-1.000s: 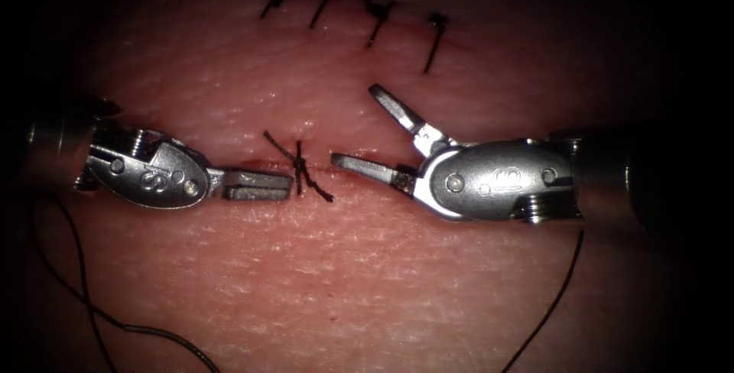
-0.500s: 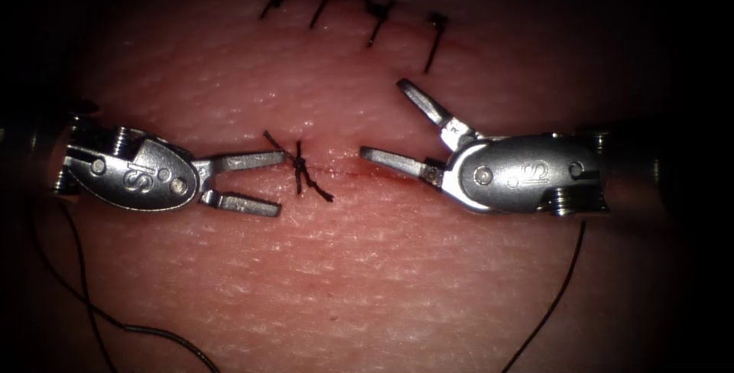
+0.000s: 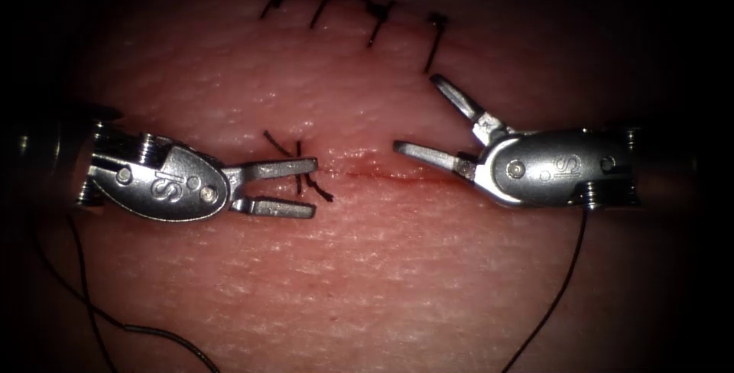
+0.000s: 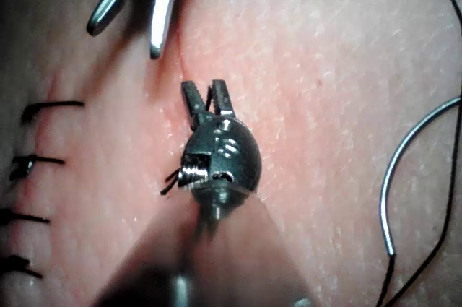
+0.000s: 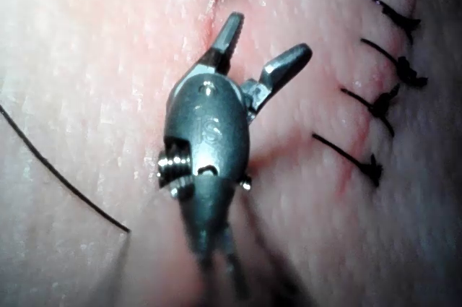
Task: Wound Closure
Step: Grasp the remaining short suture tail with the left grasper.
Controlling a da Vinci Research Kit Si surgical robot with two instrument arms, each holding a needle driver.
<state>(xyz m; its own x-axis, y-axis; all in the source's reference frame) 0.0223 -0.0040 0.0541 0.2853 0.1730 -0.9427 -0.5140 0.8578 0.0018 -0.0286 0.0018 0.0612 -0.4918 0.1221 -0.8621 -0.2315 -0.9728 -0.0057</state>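
Moved: left tool (image 3: 313,187) slides right since the earlier frame, and its two jaws now sit over and under the knot (image 3: 300,165); right tool (image 3: 413,119) pulls back to the right.
Left tool: jaws a little apart, holding nothing.
Right tool: jaws wide apart, holding nothing.
Knot: middle of the frame, on the cut (image 3: 367,174), with short cut ends (image 3: 321,192) sticking out.
Nearer arm: left one is right at the knot; right one is well apart.
Needle: lies loose on the tissue (image 3: 397,266), seen in the left wrist view (image 4: 404,170), not in the tissue.
Thread: two strands, lower left (image 3: 84,296) and lower right (image 3: 562,289).
Count: four stitches (image 3: 378,17) in the upper middle, one new knot, two tools.
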